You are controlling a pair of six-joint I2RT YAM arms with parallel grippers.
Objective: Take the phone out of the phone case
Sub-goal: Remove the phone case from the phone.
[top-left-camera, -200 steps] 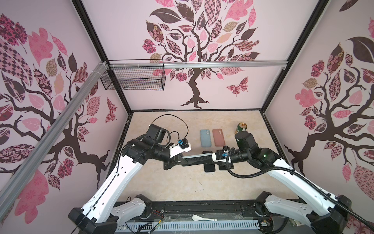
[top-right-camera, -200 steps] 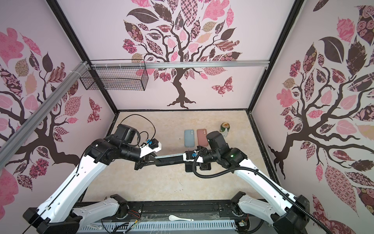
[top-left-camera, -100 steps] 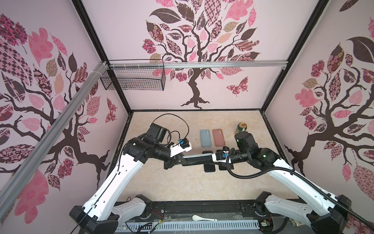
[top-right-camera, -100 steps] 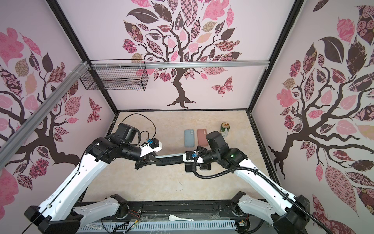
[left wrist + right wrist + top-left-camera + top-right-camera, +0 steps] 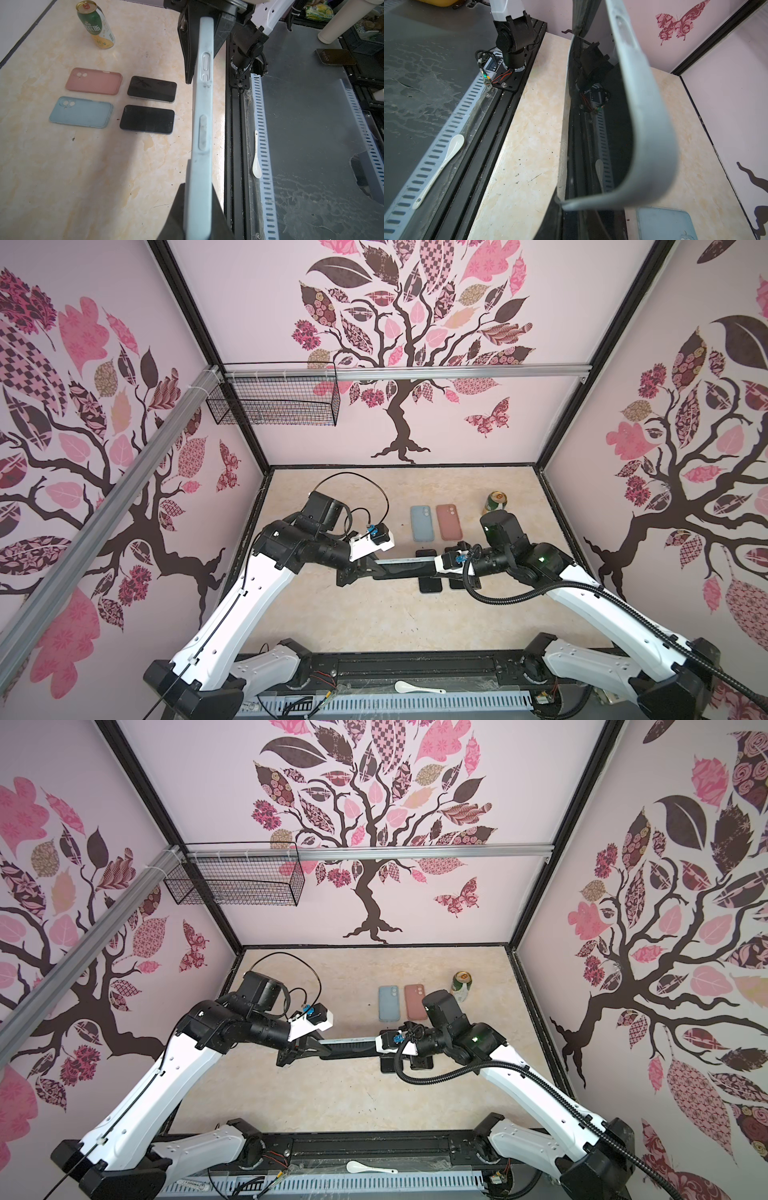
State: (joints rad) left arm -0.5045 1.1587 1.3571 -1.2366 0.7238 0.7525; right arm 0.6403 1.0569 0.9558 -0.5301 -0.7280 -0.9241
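Pale-blue phone case [image 5: 202, 124] bridges outstretched arms [image 5: 257, 585], left fingers [image 5: 174, 220] and right fingers [image 5: 188, 45] clamping its ends.

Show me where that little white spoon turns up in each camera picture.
Both top views: the white spoon is at bottom centre, in front of the table.
Left wrist: at the picture's mid-height, right of the held phone case.
Right wrist: in the picture's lower left.
Shared landmark: the slotted white strip it lies alongside.
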